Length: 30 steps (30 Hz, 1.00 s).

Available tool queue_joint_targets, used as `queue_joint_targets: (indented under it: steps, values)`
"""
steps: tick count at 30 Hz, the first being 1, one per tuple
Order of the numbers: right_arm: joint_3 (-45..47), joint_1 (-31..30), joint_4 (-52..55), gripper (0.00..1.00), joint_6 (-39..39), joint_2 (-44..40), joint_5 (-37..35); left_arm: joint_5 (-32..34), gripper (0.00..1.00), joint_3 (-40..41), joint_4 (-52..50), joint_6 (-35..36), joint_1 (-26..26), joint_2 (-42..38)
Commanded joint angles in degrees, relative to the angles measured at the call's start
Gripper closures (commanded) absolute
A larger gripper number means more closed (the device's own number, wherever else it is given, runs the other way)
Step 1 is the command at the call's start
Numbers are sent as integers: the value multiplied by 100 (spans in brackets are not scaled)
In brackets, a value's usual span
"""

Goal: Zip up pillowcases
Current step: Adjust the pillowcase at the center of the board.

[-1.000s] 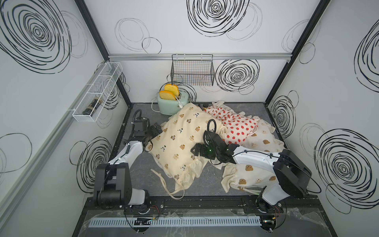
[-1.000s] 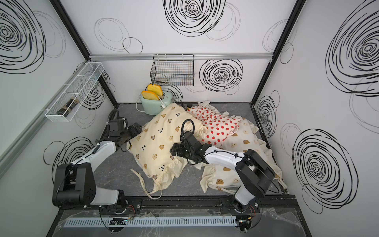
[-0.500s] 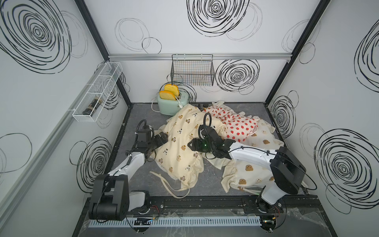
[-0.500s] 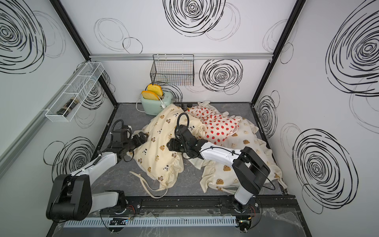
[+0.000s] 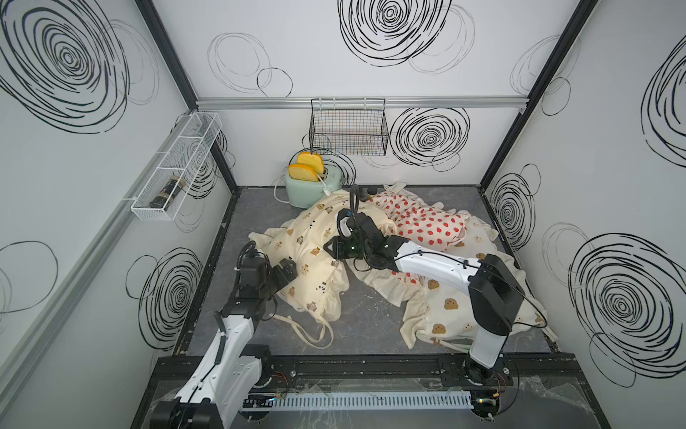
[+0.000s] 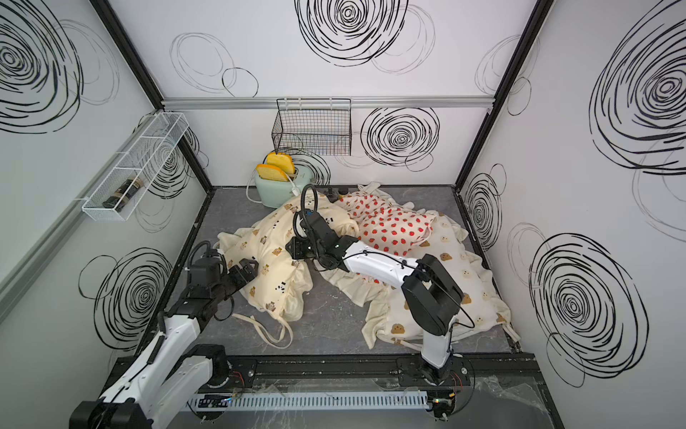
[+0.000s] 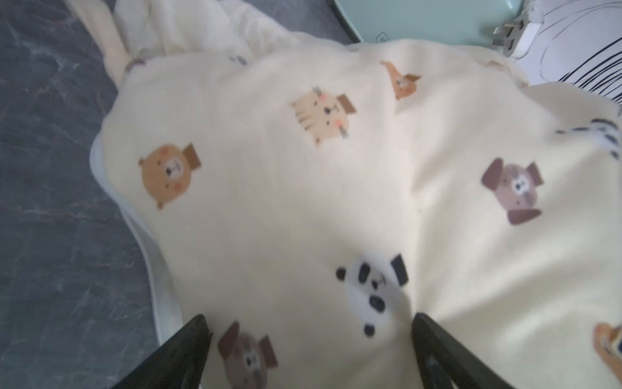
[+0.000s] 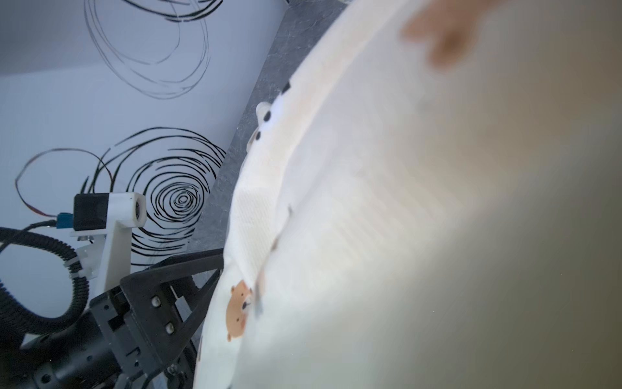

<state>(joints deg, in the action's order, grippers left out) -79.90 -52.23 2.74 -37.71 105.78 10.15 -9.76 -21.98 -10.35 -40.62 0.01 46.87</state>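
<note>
Pillowcases (image 5: 308, 256) on grey marbled floor (image 5: 365, 321), swirl-marked walls (image 5: 297, 41) around; left hand (image 5: 286, 274) wide open; grip of right hand (image 5: 331, 249) unclear

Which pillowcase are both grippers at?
The cream pillowcase with small bears and pandas: left gripper and right gripper both reach it. The strawberry pillowcase and brown-bear pillowcase lie farther right, no gripper on them.

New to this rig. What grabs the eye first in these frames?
Three pillowcases heaped mid-floor: cream pillowcase left, strawberry pillowcase back right, bear-face pillowcase front right. The left gripper stands open at the cream one's left edge; the right gripper is on its right side. A mint toaster holding two toast slices stands by the back wall.
</note>
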Motion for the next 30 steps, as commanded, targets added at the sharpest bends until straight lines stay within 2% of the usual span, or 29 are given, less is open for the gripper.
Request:
queue_joint_targets:
  steps: [1,5,8,11,14,20,24,30]
  values:
    - [-451,-131,-9,85,450,180,189,-1,4,95,-282,-246,-150,-225]
    - [-444,-190,-98,98,483,108,372,360,4,-59,-709,-414,-569,-403]
    - [-519,-317,9,100,708,-7,378,784,4,-215,-1036,-640,-800,-783]
    - [-664,-447,261,100,978,-189,250,1163,4,-575,-1459,-793,-778,-1140]
    - [-614,-481,238,100,1275,-477,287,1368,4,-1164,-1931,-624,-621,-1267]
    - [-748,-660,286,100,1890,-862,488,1088,4,-2189,-2587,-37,70,-1141]
    - [-1283,-777,760,100,2560,-752,723,864,4,-2573,-2731,185,329,-1031]
    - [-980,-83,646,100,2885,-629,972,429,4,-2576,-2572,248,399,-1070]
